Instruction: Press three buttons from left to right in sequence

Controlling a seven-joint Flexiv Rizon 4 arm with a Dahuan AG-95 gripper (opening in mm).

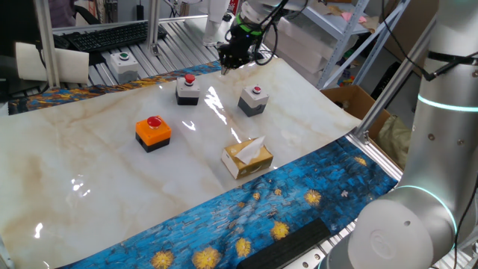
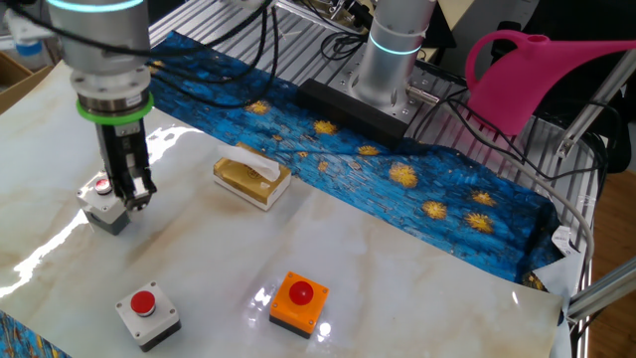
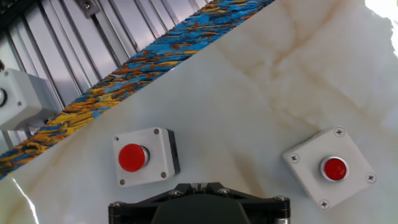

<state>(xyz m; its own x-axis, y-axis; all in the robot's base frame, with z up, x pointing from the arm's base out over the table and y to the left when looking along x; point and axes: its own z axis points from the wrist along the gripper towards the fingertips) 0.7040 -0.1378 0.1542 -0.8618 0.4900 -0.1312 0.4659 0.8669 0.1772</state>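
Nearest the lens in one fixed view, a starry blue cloth (image 1: pixel 246 224) hangs over the marble table (image 1: pixel 89 164); on the marble sit a yellow tissue box (image 1: pixel 246 158), an orange button box (image 1: pixel 153 132) at left, a grey button box (image 1: pixel 187 90) behind it in the middle, and a second grey button box (image 1: pixel 253 100) at right. Gripper (image 1: pixel 230 66) hangs pointing down over the far edge, between and behind the two grey boxes, touching neither. A pale box with a green button (image 1: pixel 122 66) sits off the marble at the back left. Other fixed view, seen from the opposite side: orange button box (image 2: pixel 299 301) and one grey button box (image 2: pixel 146 313) are nearest, tissue box (image 2: pixel 251 179) further back, second grey button box (image 2: pixel 105 202) at left with the gripper (image 2: pixel 132 196) just beside it; contact cannot be judged. Fingertips read as closed together, nothing between them. Hand view: gripper body fills the bottom edge, fingertips not visible; one grey button box (image 3: pixel 145 157) lies at lower left, the other (image 3: pixel 329 168) at lower right, well apart, bare marble between them, blue cloth (image 3: pixel 155 56) along the edge beyond.
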